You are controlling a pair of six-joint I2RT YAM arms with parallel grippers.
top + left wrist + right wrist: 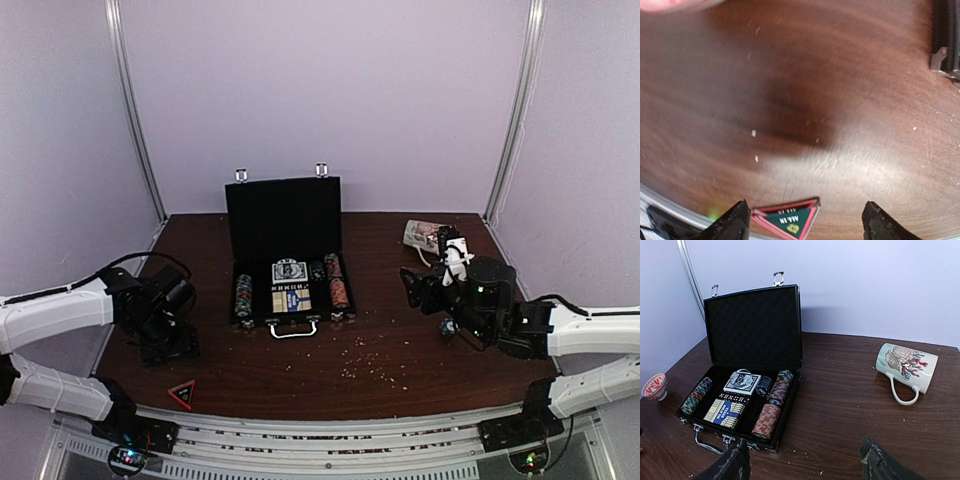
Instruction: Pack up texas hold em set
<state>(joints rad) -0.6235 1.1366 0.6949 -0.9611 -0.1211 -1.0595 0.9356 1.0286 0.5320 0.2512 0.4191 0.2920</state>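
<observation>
Risks first, from left to right. A flat triangle (790, 218) marked ALL IN lies on the table (790, 100), close to the near edge. I judge it hard to pinch because it is so thin. The fingers could skid over it, or nudge it off the edge. The left wrist view is also blurred, so I could misjudge my height.

At centre stands the case (285, 290), open, with its lid (284, 218) upright. Rows of chips (771, 412) and two decks (732, 397) sit in the tray. A careless pass by either arm could knock the lid down, shove the case or spill the chips.

Right of the case, well apart from it, a mug (907, 367) lies on its side. It could roll if brushed.

Now the claws. The left claw (807, 220) points down at the wood with its fingers wide apart. The triangle shows between them but is not gripped, and I cannot tell whether the tips touch the table. The right claw (805, 462) faces the case with its fingers wide apart, and it holds and touches nothing.
</observation>
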